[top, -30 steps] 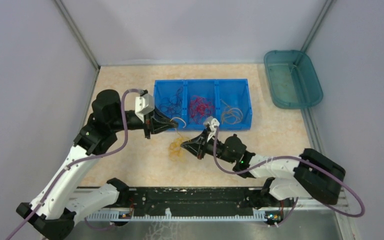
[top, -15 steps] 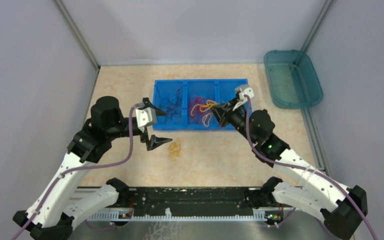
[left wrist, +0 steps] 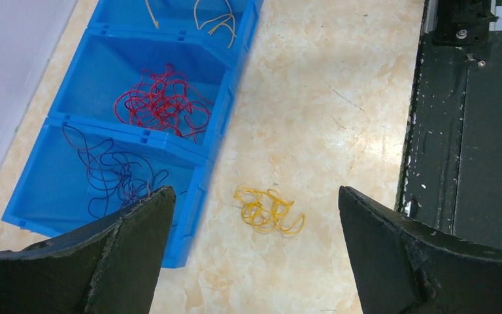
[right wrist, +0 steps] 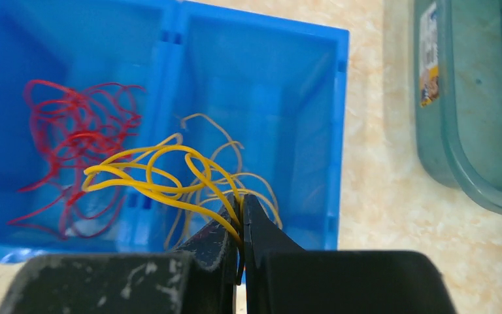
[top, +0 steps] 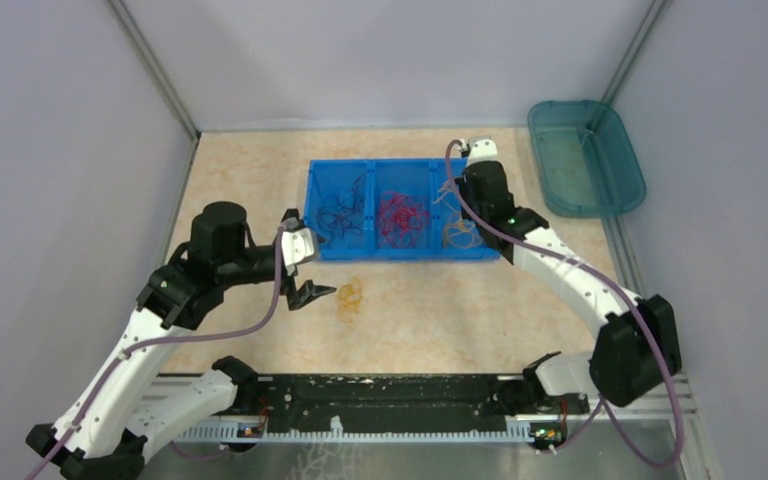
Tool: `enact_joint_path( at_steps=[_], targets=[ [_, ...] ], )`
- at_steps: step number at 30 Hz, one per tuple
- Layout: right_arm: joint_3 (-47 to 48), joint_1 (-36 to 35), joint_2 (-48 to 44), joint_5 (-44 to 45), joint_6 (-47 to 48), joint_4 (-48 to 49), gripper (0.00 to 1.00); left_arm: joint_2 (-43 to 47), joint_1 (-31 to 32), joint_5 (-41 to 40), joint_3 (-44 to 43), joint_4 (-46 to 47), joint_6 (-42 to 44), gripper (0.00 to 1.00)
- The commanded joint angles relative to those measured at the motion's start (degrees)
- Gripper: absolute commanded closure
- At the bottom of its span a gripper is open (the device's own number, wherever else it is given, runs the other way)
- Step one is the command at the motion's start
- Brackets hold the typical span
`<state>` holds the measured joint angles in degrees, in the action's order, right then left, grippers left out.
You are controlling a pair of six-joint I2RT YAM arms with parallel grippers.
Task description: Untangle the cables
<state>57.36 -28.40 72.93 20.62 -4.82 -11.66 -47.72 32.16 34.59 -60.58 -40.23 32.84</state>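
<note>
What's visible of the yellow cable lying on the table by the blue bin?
The yellow cable is a thin, glossy wire, seemingly plastic-coated, bunched into a small flat tangle of loops. It lies loose on the beige table, just off the blue bin, not touching its wall. The open left gripper points toward it without touching.

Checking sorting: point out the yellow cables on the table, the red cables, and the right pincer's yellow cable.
loose yellow cables [left wrist: 268,210]: left wrist, tangle's middle.
red cables [left wrist: 160,103]: left wrist, bundle's middle.
held yellow cable [right wrist: 219,186]: right wrist, where loops converge.
</note>
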Motion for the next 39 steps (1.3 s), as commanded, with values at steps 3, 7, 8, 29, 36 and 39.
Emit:
enact_joint_path(
  at_steps=[3,7,8,29,36,39],
  targets=[
    [9.02,3.23,8.14,7.73,1.47,-4.23,0.99,0.99,0.27,-1.51,-1.39,-1.48,-0.81,0.00],
    [13.42,3.43,12.67,8.15,1.66,-7.50,0.70,0.28,0.27,-3.47,-1.98,-2.05,-2.37,0.00],
    [14.34,3.42,13.01,8.05,1.59,-8.21,0.62,0.03,0.27,-4.32,-2.12,-2.05,-2.94,0.00],
    [-3.99,-25.74,1.53,-24.15,-2.44,10.29,0.45,-13.26,-32.20,4.75,-5.21,5.59,-11.05,0.00],
    [-7.46,-33.65,15.03,-26.35,-4.02,21.39,0.55,-11.73,-33.31,5.28,-2.98,5.91,-11.57,0.00],
    [-6.50,-33.82,19.53,-26.72,-4.07,24.21,0.58,-11.05,-33.42,5.90,-2.88,5.63,-11.83,0.00]
  ],
)
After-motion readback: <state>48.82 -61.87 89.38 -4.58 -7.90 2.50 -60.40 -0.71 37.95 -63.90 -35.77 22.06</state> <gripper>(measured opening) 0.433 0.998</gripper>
